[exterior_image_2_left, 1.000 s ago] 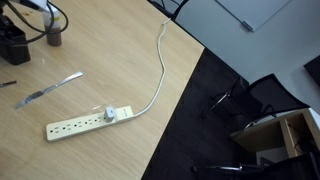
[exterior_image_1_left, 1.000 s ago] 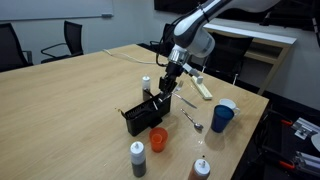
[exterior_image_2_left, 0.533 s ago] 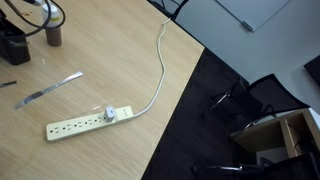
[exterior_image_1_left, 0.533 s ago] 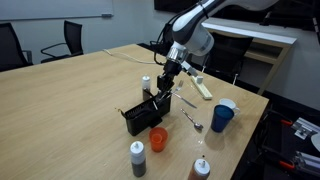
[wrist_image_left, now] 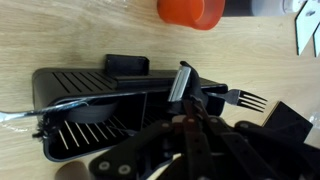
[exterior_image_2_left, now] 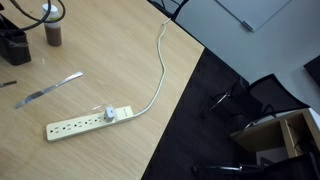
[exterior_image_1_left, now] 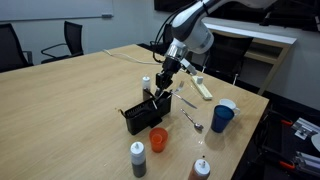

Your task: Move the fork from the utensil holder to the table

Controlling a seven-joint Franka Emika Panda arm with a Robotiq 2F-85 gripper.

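Note:
In the wrist view my gripper point(wrist_image_left: 190, 108) is shut on the fork. The fork's silver tines stick out to the right, past the edge of the utensil holder point(wrist_image_left: 75, 95) and over the wood table point(wrist_image_left: 60, 35). In an exterior view my gripper point(exterior_image_1_left: 165, 88) hangs just above the right end of the black utensil holder point(exterior_image_1_left: 138, 118), near the middle of the table point(exterior_image_1_left: 70, 100). A corner of the utensil holder point(exterior_image_2_left: 12, 45) also shows in the other view.
An orange cup point(exterior_image_1_left: 158, 138) stands just in front of the holder, and a blue cup point(exterior_image_1_left: 222, 118) stands near the table edge. A silver spoon point(exterior_image_1_left: 192, 121) lies between them. A power strip point(exterior_image_2_left: 88, 122) with its cord, and several bottles point(exterior_image_1_left: 138, 158), are also on the table.
My gripper has risen slightly above the holder with the fork in it. Nothing else has moved.

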